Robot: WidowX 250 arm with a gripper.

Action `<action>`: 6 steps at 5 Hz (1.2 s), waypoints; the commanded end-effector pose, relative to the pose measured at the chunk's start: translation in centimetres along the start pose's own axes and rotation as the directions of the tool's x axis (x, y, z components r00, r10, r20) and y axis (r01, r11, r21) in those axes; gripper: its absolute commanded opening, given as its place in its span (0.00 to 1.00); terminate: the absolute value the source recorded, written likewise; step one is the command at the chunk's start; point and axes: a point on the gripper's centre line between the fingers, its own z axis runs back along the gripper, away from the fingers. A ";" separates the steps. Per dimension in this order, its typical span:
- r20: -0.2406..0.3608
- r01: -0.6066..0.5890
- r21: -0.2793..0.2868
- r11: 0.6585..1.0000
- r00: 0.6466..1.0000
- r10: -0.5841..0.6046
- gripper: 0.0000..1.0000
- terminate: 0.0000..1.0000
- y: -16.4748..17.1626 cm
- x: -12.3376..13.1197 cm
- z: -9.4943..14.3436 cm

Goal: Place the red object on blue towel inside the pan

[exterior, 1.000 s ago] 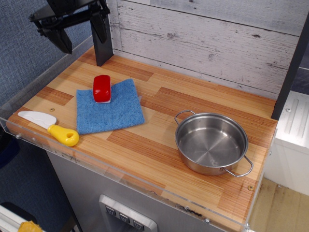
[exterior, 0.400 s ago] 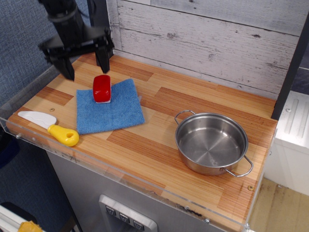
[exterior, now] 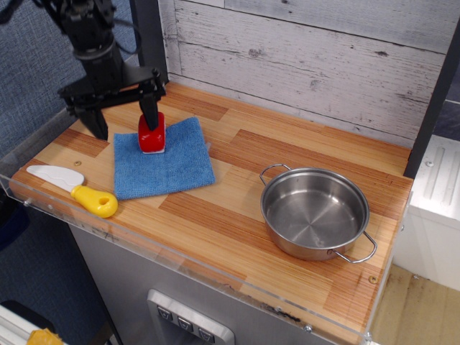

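Observation:
The red object [exterior: 152,136] with its white base sits on the far left part of the blue towel [exterior: 164,159], which lies flat on the wooden counter. The shiny steel pan [exterior: 315,213] stands empty to the right, with two wire loop handles. My gripper [exterior: 123,118] is open, low over the counter at the towel's far left edge. Its right finger [exterior: 151,108] is just behind the red object and partly covers its top; its left finger [exterior: 95,122] stands over bare wood to the left. The red object is not between the fingers.
A white toy knife with a yellow handle [exterior: 94,200] lies near the front left edge. A dark post [exterior: 151,43] stands at the back left. A whitewashed plank wall [exterior: 309,65] runs behind the counter, and a clear rim [exterior: 215,277] edges the front.
The gripper has come almost straight down from high at the back left, ending low with its right finger at the red object. Object, towel and pan have not moved.

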 end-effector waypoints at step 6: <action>0.060 0.013 -0.029 0.999 0.998 -0.011 0.00 0.00 -2.0 1.5 0.6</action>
